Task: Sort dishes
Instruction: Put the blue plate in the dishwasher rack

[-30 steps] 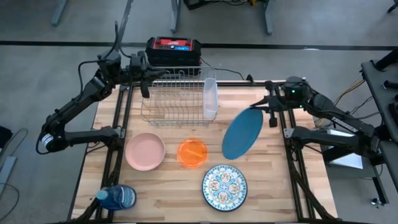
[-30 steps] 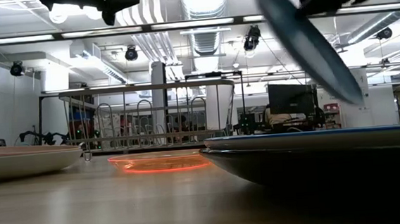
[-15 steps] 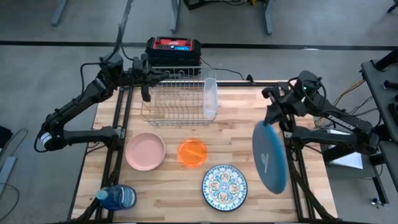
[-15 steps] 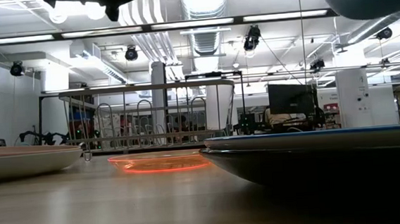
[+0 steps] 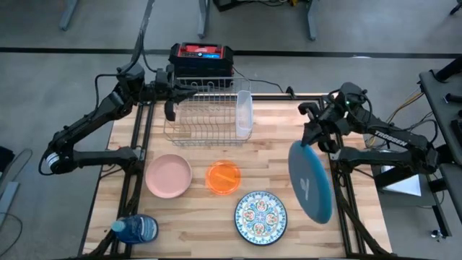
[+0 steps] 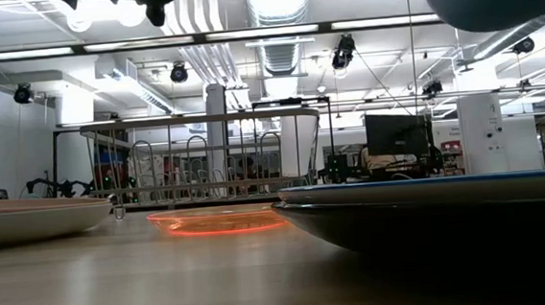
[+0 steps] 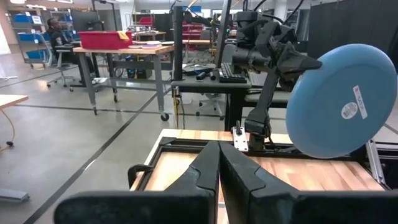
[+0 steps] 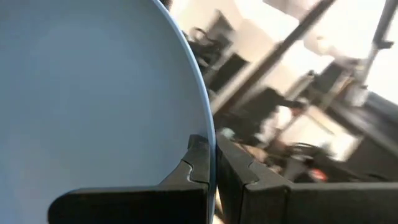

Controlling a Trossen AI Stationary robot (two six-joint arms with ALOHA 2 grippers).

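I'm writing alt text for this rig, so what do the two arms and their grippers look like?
Both arms are dark, nearly black, built of slim jointed links with black cables along them. The right arm carries white lettering on one link and a small green light near the wrist. Each ends in two dark, wedge-shaped fingers: the left gripper and the right gripper.

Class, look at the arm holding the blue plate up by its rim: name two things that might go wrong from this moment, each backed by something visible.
1. The right tool pinches the large blue plate only at its rim, so the plate hangs in the air; it might slip or swing loose.
2. The plate hangs close beside the patterned plate lying on the table; dropped or lowered carelessly, it might strike that plate.
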